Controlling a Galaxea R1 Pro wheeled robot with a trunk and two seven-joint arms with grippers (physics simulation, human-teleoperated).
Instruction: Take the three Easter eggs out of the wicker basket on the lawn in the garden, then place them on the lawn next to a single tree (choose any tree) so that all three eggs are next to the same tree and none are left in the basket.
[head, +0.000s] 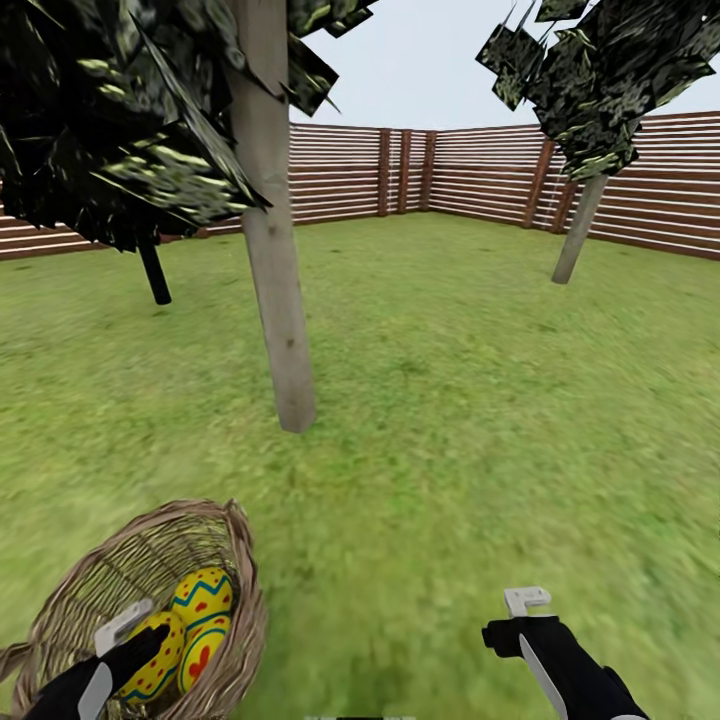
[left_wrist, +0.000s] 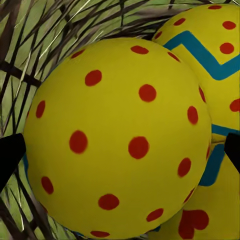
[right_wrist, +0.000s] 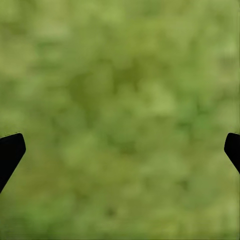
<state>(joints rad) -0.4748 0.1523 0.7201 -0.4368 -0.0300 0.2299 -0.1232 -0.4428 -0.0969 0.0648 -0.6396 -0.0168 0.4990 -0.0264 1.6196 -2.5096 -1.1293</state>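
- The basket (head: 60, 610) sits on the lawn (head: 450, 400) at the near left edge, holding 3 eggs (head: 203, 598).
- The left gripper (head: 120, 640) reaches inside; its fingers (left_wrist: 10, 155) are spread wide around 1 egg (left_wrist: 117, 140), apparently not yet gripping.
- The right gripper (head: 527, 602) hovers wide open above bare grass.
- A tree (head: 280, 300) stands just beyond the basket, open grass reaching the fence (head: 340, 170).

a brown slatted wooden fence (head: 470, 170) rings the yard under a pale grey sky (head: 430, 70). a near-black tree (head: 150, 265) with a thin trunk stands far off, before the fence.
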